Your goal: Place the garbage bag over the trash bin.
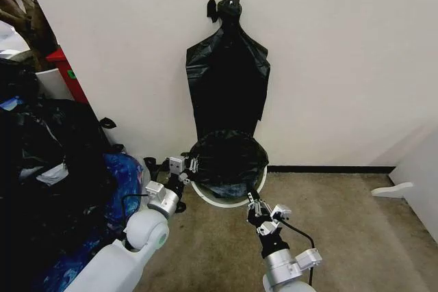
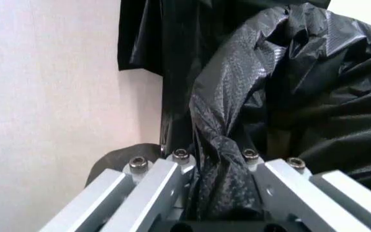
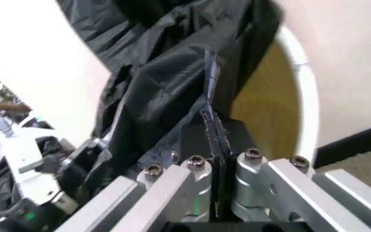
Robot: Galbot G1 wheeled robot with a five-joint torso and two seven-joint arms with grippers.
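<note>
film-thin garbage bag (image 1: 228,156), limp and slippery: left claw (image 1: 191,165) and right claw (image 1: 252,201) each pinch its hem at trash bin (image 1: 226,202) rim.

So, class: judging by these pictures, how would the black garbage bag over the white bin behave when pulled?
The garbage bag probably stays floppy: it bunches into a twisted rope between the left hand's fingers. It looks light and thin, pinched flat in the right hand. The glossy film may slide on the trash bin rim.
</note>
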